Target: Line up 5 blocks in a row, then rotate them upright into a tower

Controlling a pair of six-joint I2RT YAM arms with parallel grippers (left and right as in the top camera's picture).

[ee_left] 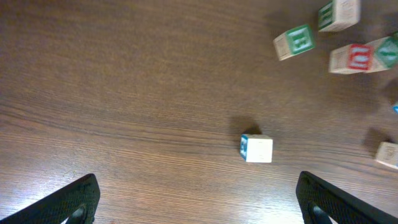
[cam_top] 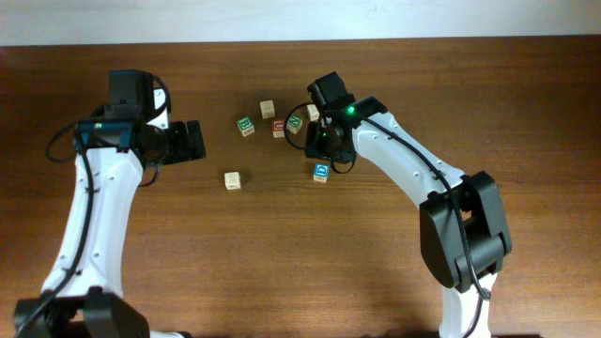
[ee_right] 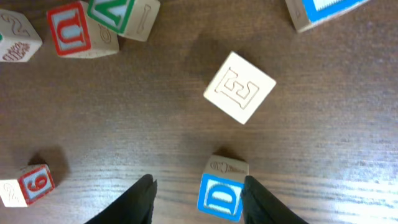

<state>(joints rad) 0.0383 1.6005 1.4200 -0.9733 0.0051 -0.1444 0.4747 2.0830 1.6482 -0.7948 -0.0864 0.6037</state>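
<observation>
While the left pincer (cam_top: pixel 192 141) hangs spread on the left-edge side of the blocks, the overhead view shows the right pincer (cam_top: pixel 325 143) down among them. They lie scattered about the middle of the worktop (cam_top: pixel 282 263), nearer its far edge. A green V block (cam_top: pixel 295 121) sits just beside a red-faced cube (cam_top: pixel 279 127). A green B cube (cam_top: pixel 246 126) lies further left, and a pale block (cam_top: pixel 268 108) lies nearer the far edge. A blue-faced block (cam_top: pixel 321 172) lies just on the near-edge side of the right pincer. A second pale cube (cam_top: pixel 232 179) lies apart, toward the left arm.

From the left wrist, the fingers (ee_left: pixel 74 202) stand wide apart at the lower corners, holding nothing. A white-topped block (ee_left: pixel 256 149) with a blue side lies on bare wood beyond them, touching neither.

From the right wrist, the pincer (ee_right: pixel 200 202) brackets a blue D block (ee_right: pixel 221 194). One finger (ee_right: pixel 267 205) is at the block's edge and the other stands off with a clear gap, so the pincer is part spread and not pinching. An E block (ee_right: pixel 239 87) lies beyond, turned diagonally and apart from the D block. At the top left, the red-faced cube (ee_right: pixel 78 28), which shows a U, touches the green V block (ee_right: pixel 124 15).
</observation>
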